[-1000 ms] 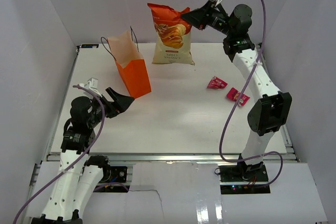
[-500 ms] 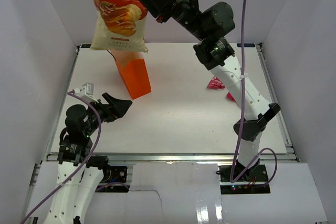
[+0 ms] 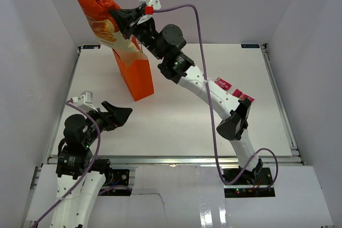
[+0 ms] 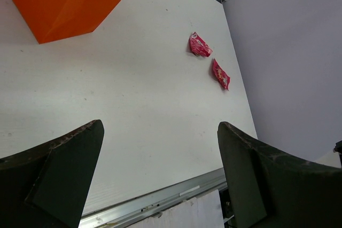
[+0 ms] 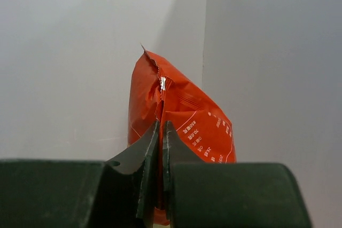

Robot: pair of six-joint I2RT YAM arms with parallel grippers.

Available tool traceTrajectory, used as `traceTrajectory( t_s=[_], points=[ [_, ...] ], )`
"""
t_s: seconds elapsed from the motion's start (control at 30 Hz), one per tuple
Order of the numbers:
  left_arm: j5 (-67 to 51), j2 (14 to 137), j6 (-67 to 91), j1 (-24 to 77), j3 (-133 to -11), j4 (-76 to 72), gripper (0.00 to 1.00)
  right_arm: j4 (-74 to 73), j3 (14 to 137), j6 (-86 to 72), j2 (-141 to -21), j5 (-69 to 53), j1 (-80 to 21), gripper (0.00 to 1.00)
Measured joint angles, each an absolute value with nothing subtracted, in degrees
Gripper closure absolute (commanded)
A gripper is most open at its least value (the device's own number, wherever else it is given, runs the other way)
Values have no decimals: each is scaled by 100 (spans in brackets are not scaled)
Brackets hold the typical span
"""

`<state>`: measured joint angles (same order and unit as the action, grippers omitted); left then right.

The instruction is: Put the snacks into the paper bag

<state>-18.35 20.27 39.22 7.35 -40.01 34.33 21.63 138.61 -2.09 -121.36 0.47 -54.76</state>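
While the right fingers (image 5: 147,153) clamp its crinkled top seam, we see the orange-red and cream chip bag (image 3: 96,17) hanging high by the mouth of the upright orange paper bag (image 3: 136,76); the left fingers (image 4: 69,169) spread wide over the counter (image 3: 181,126).

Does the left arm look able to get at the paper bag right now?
Probably yes. The open left claw faces the paper bag low down, with only bare table between them; the right claw holds the chip bag up near its mouth, out of that path.
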Motion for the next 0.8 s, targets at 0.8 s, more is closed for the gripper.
traceTrajectory(
  t_s=[0.8],
  points=[
    [-1802,2040,3883,735,-4003,3607,2,3538,14486,1269,-12296,615,-5631,92]
  ],
)
